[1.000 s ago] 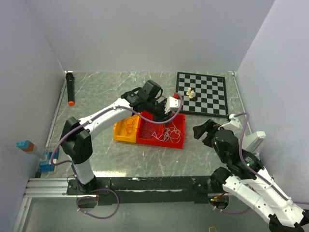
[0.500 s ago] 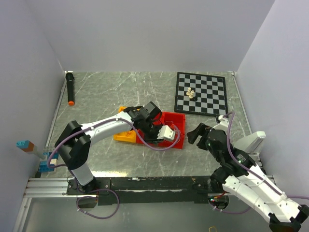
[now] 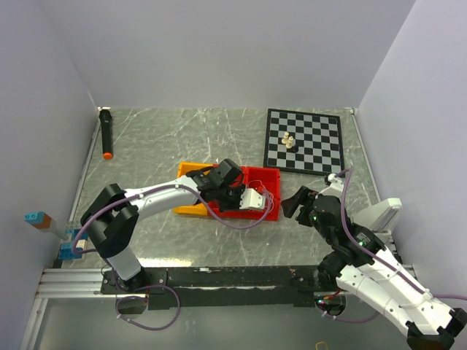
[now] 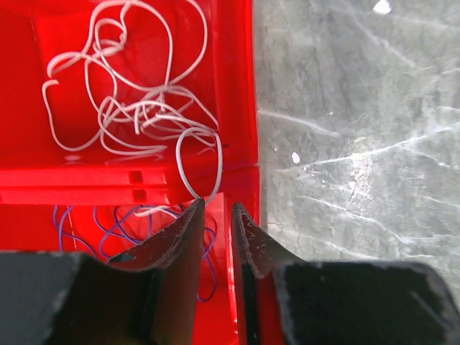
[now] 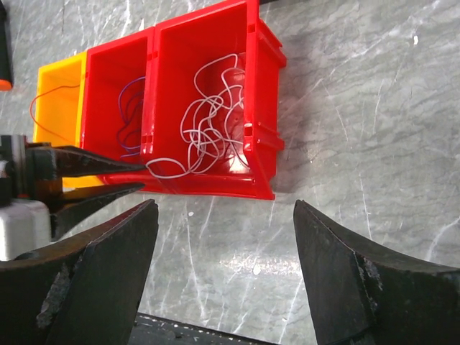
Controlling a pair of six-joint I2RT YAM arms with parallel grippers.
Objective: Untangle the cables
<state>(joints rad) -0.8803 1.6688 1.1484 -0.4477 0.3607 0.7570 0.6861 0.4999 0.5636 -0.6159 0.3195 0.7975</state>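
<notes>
The cables lie sorted by colour in bins near the middle of the table [image 5: 374, 108]. A loose white tangle [image 5: 208, 122] fills the right compartment of the red bin [image 5: 269, 93], purple loops [image 5: 129, 108] sit in its left compartment, and a thin orange one [image 5: 44, 98] is in the yellow bin [image 5: 61, 136], which touches the red bin's left side. One white loop spills over the divider into the purple side, ending right at the tips of the left gripper [image 4: 218, 205]. Its jaws stand narrowly apart. One finger is inside the purple compartment and the other is over the bin's near wall, so there is little play there.

Outside that wall bare marble runs to the right gripper [image 5: 224, 208], which hangs spread wide, holding nothing, just beyond the red bin's right edge. Beyond the bins is a chessboard [image 3: 314, 149] with a few pieces [image 3: 289, 141] at far right. A black marker [image 3: 106, 133] lies along the far left edge. Grey walls [image 3: 219, 51] close the table on three sides.
</notes>
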